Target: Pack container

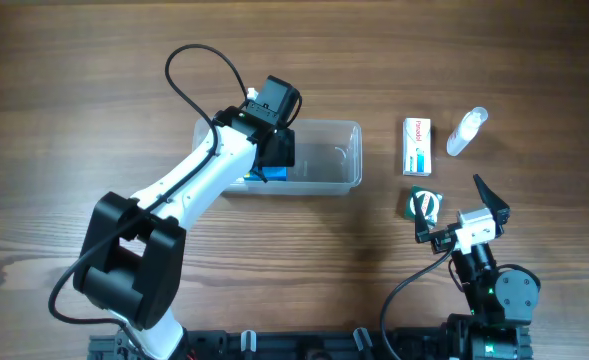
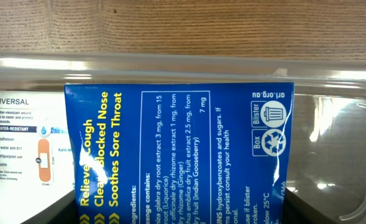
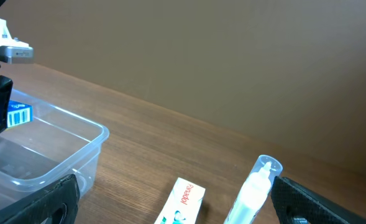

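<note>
The clear plastic container point(image 1: 334, 160) sits mid-table; it also shows in the right wrist view point(image 3: 58, 155) and the left wrist view point(image 2: 332, 124). My left gripper point(image 1: 274, 155) is inside its left end, shut on a blue lozenge box point(image 2: 183, 149). A white plaster box point(image 2: 21, 143) lies in the container to the left of it. My right gripper point(image 1: 452, 215) is open and empty, raised near the table's front right. A white Panadol box point(image 1: 417, 146) and a small clear bottle point(image 1: 465, 131) lie on the table right of the container; both also show in the right wrist view, the box point(image 3: 181, 202) and the bottle point(image 3: 254, 186).
A small green and white item point(image 1: 421, 205) lies on the table just left of my right gripper. The wooden table point(image 1: 74, 120) extends to the left and right of the container.
</note>
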